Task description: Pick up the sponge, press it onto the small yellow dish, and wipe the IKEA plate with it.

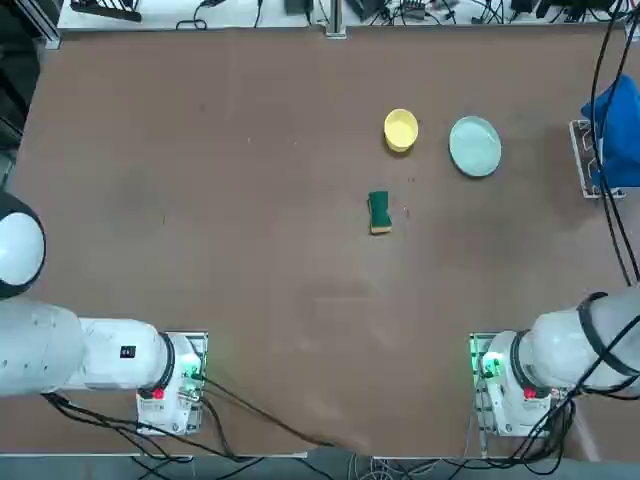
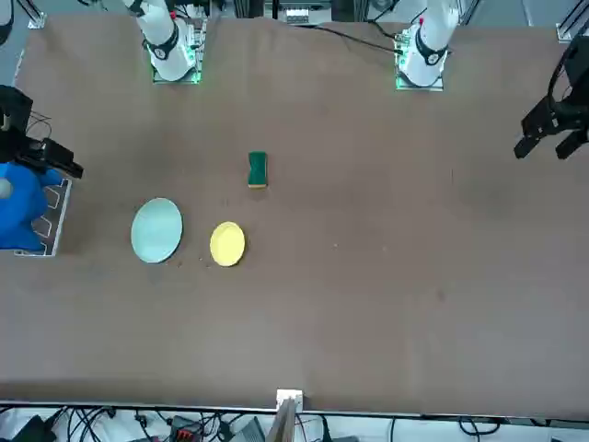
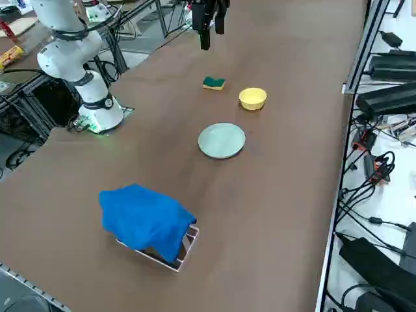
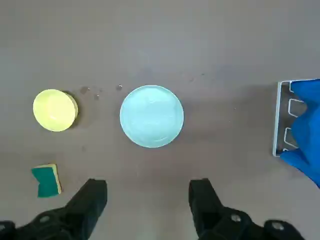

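Observation:
The sponge (image 1: 379, 212) (image 2: 258, 170) (image 3: 214, 83) (image 4: 47, 180) lies flat on the brown table, green side up, alone. Just beyond it sits the small yellow dish (image 1: 401, 130) (image 2: 227, 243) (image 3: 252, 98) (image 4: 55, 110). The pale mint IKEA plate (image 1: 475, 146) (image 2: 156, 230) (image 3: 221, 140) (image 4: 151, 116) rests beside the dish, toward the robot's right. In the wrist view my right gripper (image 4: 148, 197) hangs high above the table, open and holding nothing. It looks down over the plate and is well apart from the sponge.
A blue cloth (image 1: 615, 130) (image 2: 18, 207) (image 3: 146, 221) (image 4: 307, 125) is draped over a white rack (image 4: 280, 120) at the table's right edge, past the plate. Black cables (image 1: 605, 80) hang near it. The right arm's base (image 1: 510, 380) stands at the near edge.

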